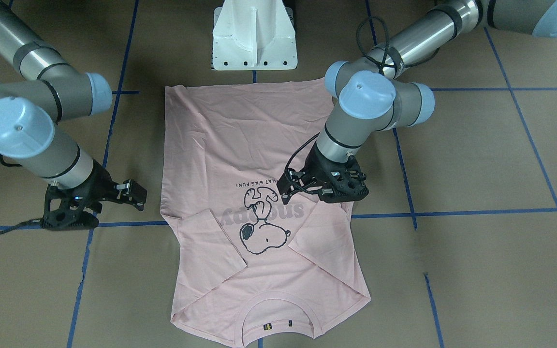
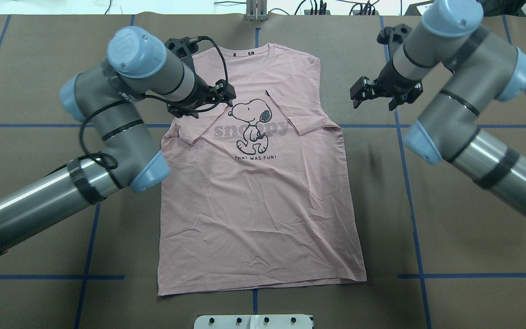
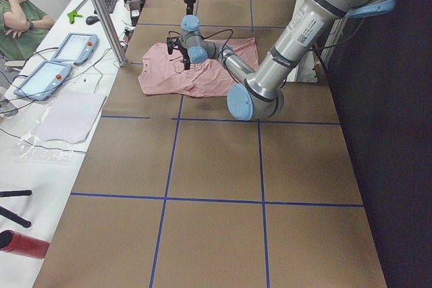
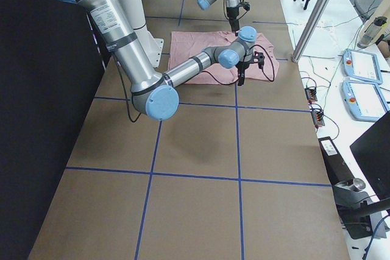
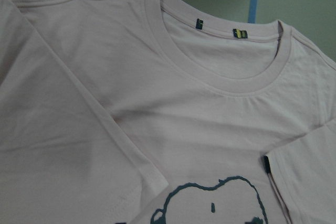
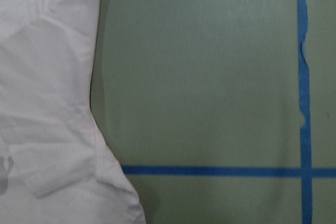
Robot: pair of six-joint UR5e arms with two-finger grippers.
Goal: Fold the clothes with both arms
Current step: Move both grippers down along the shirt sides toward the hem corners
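Pink Snoopy T-shirt (image 2: pixel 258 205) lies flat, sleeves folded in; left arm (image 2: pixel 126 132) above it, right arm (image 2: pixel 454 105) beside.

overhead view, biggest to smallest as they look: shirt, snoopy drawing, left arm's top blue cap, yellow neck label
1. shirt
2 and 3. snoopy drawing and blue cap: about alike, and the cap is nearer the camera, so unranked
4. yellow neck label

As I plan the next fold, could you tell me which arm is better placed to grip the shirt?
Probably the left: the left gripper hangs over the T-shirt beside a folded-in sleeve, while the right gripper sits off the cloth, over bare table.
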